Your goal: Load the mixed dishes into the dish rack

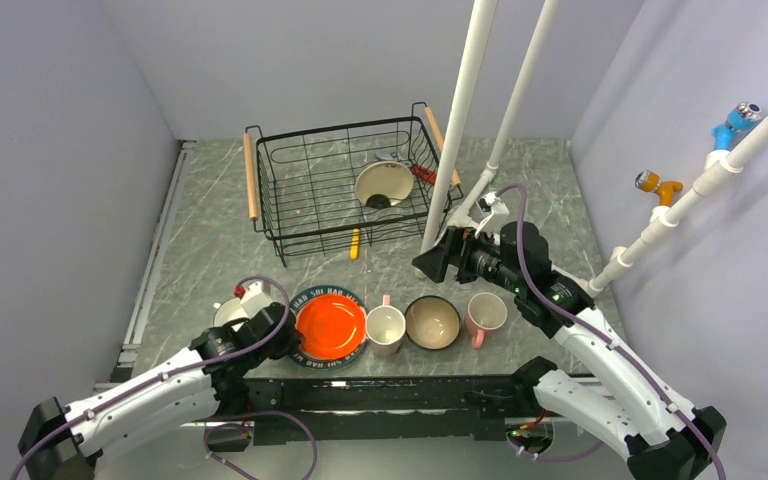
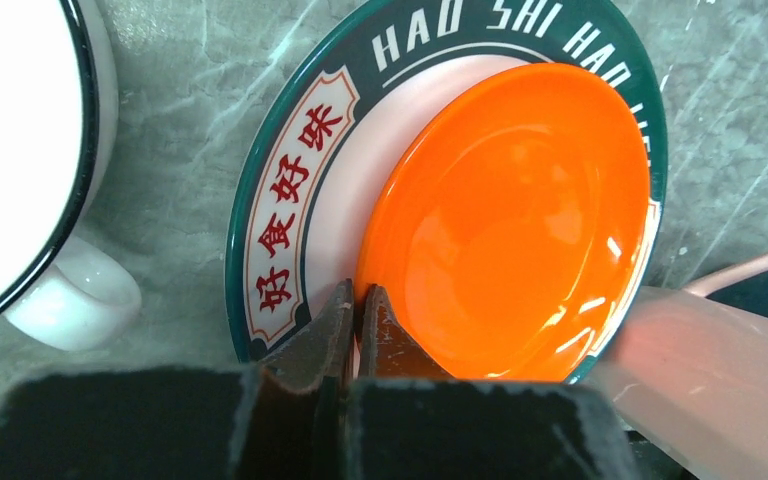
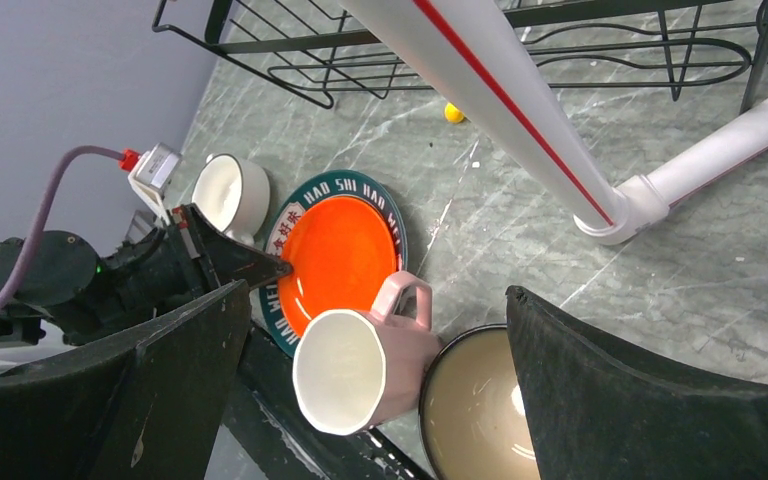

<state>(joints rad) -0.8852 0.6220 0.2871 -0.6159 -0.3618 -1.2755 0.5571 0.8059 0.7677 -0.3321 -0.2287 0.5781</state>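
At the worktop's (image 1: 210,250) near edge the left fingers (image 2: 340,325) are pressed together at the rim of the orange dish (image 2: 520,220), which lies on the big plate (image 2: 290,200). Whether they pinch the rim I cannot tell. The white cup (image 2: 20,150) stands just left of the plate. To its right sit a pink mug (image 1: 385,328), the bowl (image 1: 432,322) and a second pink mug (image 1: 486,314). Beyond, the right fingers (image 1: 432,263) hang spread wide, grasping nothing. Farthest stands the dish rack (image 1: 280,190), a cream dish (image 1: 383,183) inside.

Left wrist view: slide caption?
Left fingers shut at orange dish rim, atop the patterned plate; white cup alongside.
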